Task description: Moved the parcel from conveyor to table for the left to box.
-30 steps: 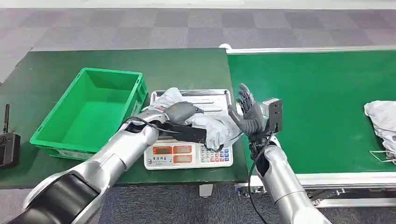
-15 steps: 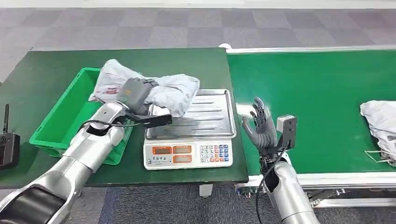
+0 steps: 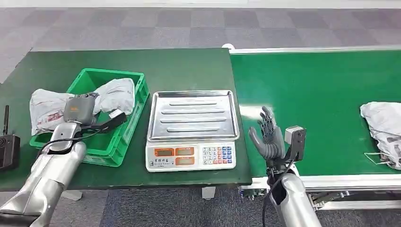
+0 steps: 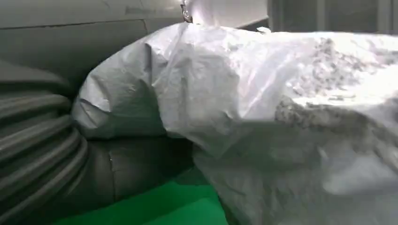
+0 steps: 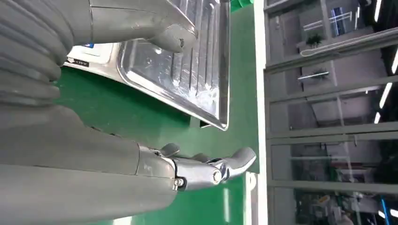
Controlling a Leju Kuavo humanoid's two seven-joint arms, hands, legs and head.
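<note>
A crumpled grey parcel [image 3: 111,92] lies across the green box [image 3: 127,130], one end hanging over the box's left rim. My left hand [image 3: 79,108] holds it from above at its middle. Seen from the left wrist, the parcel [image 4: 281,117] bulges right in front of the grey hand cover [image 4: 37,150]. My right hand [image 3: 267,136] stands upright over the near left corner of the conveyor [image 3: 326,85], fingers apart and holding nothing; its fingers [image 5: 211,171] show spread in the right wrist view. Another grey parcel [image 3: 384,126] lies on the belt at the far right.
A weighing scale [image 3: 191,127] with a bare steel tray [image 5: 187,70] stands between the box and the conveyor. A black handset [image 3: 8,149] sits at the table's left edge. The dark green table [image 3: 179,66] stretches behind the box and the scale.
My left hand carried the parcel off the scale tray, leftward to the green box. My right hand drew back and lower toward the conveyor's near edge. The belt parcel crept left.
</note>
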